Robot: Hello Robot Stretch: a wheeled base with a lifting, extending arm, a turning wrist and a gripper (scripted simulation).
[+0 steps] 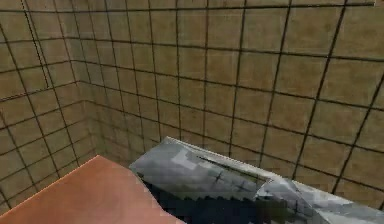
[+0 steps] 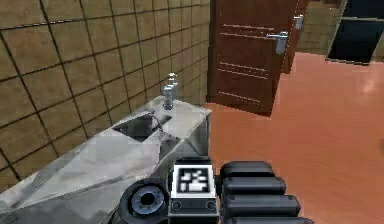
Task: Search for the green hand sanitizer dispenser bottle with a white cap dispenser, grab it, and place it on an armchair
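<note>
At the bottom edge of the arm side view, the arm's dark bar (image 2: 255, 192) ends in a white square with black marks (image 2: 195, 182). Left of that marker sits the gripper (image 2: 143, 203), a dark round body low over the grey marbled sink counter (image 2: 90, 165). Its far end cannot be made out, so I cannot tell whether it holds anything. A metal faucet (image 2: 170, 92) stands at the back of the dark basin (image 2: 140, 125). In the forward view the same grey counter (image 1: 215, 170) runs along the brown tiled wall (image 1: 230, 70).
Brown tiled walls meet in a corner (image 1: 80, 90) ahead. Reddish-brown floor (image 1: 80, 195) lies at the forward view's lower left and spreads across the arm side view's right (image 2: 320, 130). A dark wooden door (image 2: 250, 50) with a metal handle (image 2: 278, 40) stands beyond the counter.
</note>
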